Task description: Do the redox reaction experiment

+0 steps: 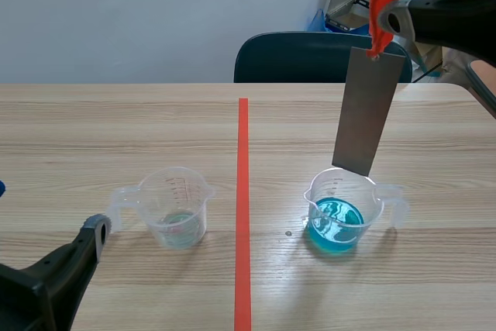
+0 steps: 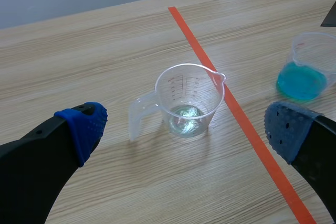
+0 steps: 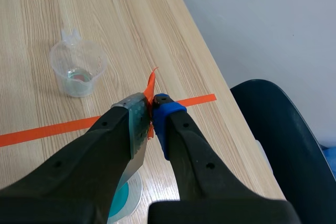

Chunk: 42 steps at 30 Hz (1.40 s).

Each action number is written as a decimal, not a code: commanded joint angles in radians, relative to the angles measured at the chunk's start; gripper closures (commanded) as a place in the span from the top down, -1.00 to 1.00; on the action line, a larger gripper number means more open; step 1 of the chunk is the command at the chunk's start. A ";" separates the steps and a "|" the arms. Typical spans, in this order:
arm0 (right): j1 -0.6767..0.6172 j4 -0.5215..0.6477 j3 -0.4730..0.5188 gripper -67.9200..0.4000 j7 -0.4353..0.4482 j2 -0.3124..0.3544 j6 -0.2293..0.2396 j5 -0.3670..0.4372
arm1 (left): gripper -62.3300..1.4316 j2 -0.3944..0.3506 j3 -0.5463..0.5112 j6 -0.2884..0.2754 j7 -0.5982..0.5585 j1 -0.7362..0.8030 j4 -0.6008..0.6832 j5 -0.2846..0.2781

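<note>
Right gripper (image 3: 150, 111), at the scene's upper right, is clamped on the metal strip (image 1: 364, 110) at its orange tab (image 1: 378, 13). The strip hangs upright, its lower end just over the blue-liquid beaker (image 1: 339, 215) at lower right, apparently ready for dipping. Left gripper (image 2: 185, 127), lower left, is spread wide and empty, facing the clear beaker (image 2: 189, 98) on the counter (image 1: 116, 122).

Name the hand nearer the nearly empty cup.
Left. Left hand, open, sits short of the nearly empty cup; right hand holds a metal strip over the blue cup.
</note>
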 commanded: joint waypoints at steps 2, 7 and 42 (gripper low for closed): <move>0.049 0.009 0.013 -0.96 -0.038 -0.053 0.006 0.007 | 1.00 0.002 0.000 -0.003 -0.014 0.000 0.014 0.001; 0.102 0.009 -0.006 -0.96 -0.097 -0.146 0.006 0.007 | 1.00 0.002 0.000 -0.003 -0.014 0.000 0.014 0.001; 0.587 -0.154 -0.557 -0.96 -0.516 -0.775 0.006 0.007 | 1.00 0.002 0.000 -0.003 -0.014 0.000 0.014 0.005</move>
